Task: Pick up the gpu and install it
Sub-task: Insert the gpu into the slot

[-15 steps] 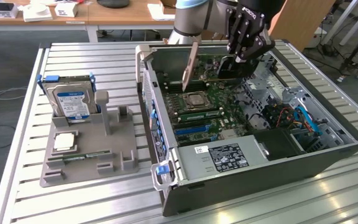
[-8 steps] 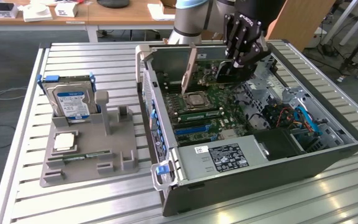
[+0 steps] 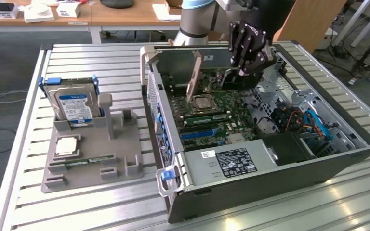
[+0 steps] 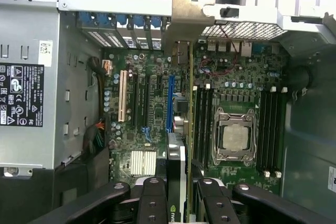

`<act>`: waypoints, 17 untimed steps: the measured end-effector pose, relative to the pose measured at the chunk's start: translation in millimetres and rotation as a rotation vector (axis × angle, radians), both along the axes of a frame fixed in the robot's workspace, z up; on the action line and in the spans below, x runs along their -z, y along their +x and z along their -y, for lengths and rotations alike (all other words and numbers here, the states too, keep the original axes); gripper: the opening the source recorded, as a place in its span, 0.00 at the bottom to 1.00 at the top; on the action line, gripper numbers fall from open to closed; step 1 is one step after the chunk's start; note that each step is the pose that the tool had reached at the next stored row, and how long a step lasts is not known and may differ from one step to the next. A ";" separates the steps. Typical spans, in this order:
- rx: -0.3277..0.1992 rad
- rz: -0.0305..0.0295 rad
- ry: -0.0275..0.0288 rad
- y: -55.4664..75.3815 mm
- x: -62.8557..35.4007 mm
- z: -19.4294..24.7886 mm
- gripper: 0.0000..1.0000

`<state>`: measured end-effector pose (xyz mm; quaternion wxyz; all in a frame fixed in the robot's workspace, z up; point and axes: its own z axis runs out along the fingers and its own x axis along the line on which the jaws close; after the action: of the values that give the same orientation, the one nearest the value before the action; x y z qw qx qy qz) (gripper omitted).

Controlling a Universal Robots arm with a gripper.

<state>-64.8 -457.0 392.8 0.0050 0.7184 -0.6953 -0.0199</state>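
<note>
The gpu [image 3: 220,79] is a dark card with a pale metal bracket [image 3: 194,72] along one end. It hangs upright over the open computer case [image 3: 339,159], high above the motherboard [image 3: 214,120] and near the CPU socket [image 3: 204,102]. My gripper [image 3: 240,77] is shut on the card's far end. The wrist view looks down the gpu [image 4: 177,166] edge-on between my black fingers [image 4: 152,203]. Its bracket [image 4: 181,19] points toward the case's rear slot openings, and the card shows between the blue slot [image 4: 170,103] and the RAM slots.
A grey holder [image 3: 117,159] on the slatted table, at the exterior view's left, carries a hard drive [image 3: 74,103], a CPU [image 3: 66,144] and a RAM stick [image 3: 85,162]. Inside the case are the power supply [image 3: 233,161] and a bundle of cables [image 3: 300,122].
</note>
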 end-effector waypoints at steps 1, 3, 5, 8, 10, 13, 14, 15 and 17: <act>0.000 0.0001 0.0001 0.0 1.9 0.0 0.27; 0.000 0.0001 0.0000 0.0 5.4 0.0 0.27; 0.000 0.0000 0.0000 0.0 9.1 0.0 0.27; 0.000 0.0000 -0.0003 0.0 14.5 0.0 0.27; 0.000 0.0000 -0.0002 0.0 18.3 -0.1 0.27; 0.000 0.0000 -0.0003 0.0 23.7 -0.1 0.27; 0.000 0.0000 -0.0003 0.0 25.5 -0.2 0.27; 0.000 0.0000 -0.0003 0.0 27.3 -0.2 0.27; 0.000 0.0000 -0.0003 0.0 30.9 -0.3 0.27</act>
<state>-64.8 -456.7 361.9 0.0051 0.7184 -0.6954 -0.0198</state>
